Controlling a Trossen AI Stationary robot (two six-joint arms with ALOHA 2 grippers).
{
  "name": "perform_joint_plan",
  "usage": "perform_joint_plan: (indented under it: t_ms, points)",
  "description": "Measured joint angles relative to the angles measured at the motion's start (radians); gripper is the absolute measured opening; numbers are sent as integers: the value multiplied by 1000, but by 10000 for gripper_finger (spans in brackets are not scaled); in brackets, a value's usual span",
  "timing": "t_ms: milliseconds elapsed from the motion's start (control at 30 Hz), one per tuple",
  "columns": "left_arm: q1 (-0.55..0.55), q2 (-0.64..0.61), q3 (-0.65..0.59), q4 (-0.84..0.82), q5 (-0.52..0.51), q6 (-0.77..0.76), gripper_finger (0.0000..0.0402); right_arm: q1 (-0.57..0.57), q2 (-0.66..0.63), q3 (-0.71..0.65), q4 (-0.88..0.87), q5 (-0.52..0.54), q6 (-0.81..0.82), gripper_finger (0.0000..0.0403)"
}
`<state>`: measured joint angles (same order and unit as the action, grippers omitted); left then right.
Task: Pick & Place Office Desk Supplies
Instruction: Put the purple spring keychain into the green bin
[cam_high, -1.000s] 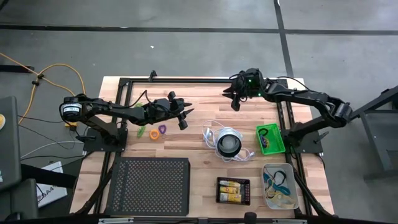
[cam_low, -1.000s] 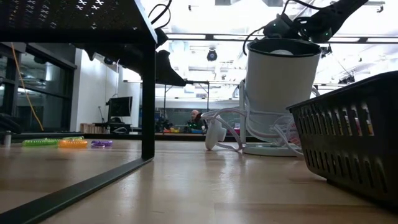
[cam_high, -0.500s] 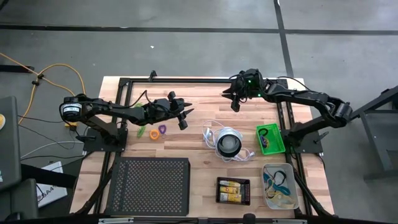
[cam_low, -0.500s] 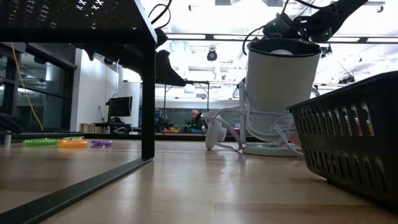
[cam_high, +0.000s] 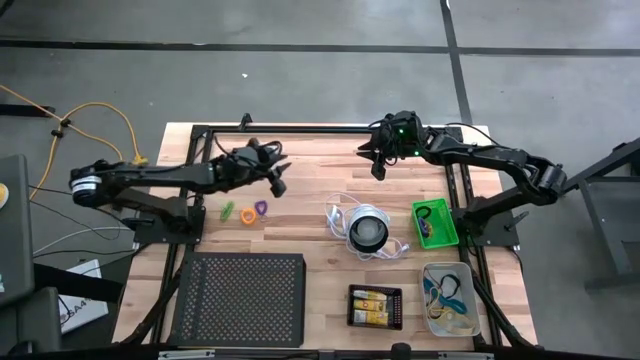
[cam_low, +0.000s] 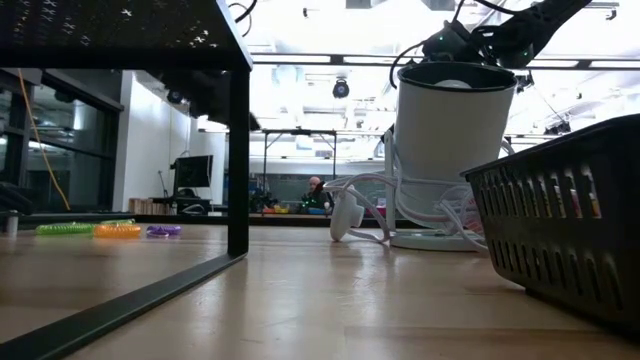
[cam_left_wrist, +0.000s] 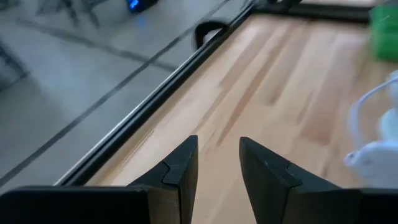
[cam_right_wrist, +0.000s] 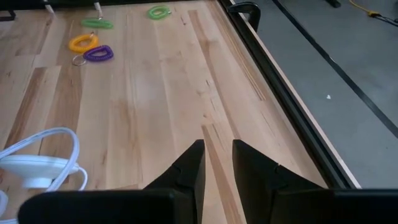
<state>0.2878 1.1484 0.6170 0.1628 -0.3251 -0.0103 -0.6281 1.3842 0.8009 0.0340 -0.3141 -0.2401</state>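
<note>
Nearest the front edge of the desk (cam_high: 320, 250) sit a big black perforated tray (cam_high: 240, 298), a small black tray (cam_high: 375, 306) holding the yellow-and-white packs (cam_high: 373, 304), and a clear tray (cam_high: 449, 298) with teal and dark cords (cam_high: 447, 290) in it. A bit further back on the right there's a green tray (cam_high: 435, 222), and beside it the round white-and-black object (cam_high: 367, 230) with its white cord looped around.

The loose loops are mid-desk on the left: green loop (cam_high: 228, 212), orange loop (cam_high: 246, 215) and purple loop (cam_high: 261, 208) just beside each other. The right wrist view also picks up a second green loop (cam_right_wrist: 160, 12) further off.

Left tool (cam_high: 277, 178) hangs over bare wood behind the loops, fingers (cam_left_wrist: 180, 171) parted by a narrow gap, gripping nothing and touching nothing. Right tool (cam_high: 378, 166) is up near the far rail, same deal: fingers (cam_right_wrist: 186, 168) slightly apart, empty, over bare planks with the black frame bar running alongside.
</note>
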Motion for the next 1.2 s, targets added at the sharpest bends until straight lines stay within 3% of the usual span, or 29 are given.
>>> perform_joint_plan:
  t_ms: [233, 733, 1200]
  points:
    - [29, -97, 0, -237, -73, -79, 113, 0, 0, 0, 0, 0, 0, 70]
    - [39, -51, 0, -637, -10, -372, 113, 0, 0, 0, 0, 0, 0, 70]
    - [44, -40, 0, -645, 72, -353, 113, 0, 0, 0, 0, 0, 0, 70]
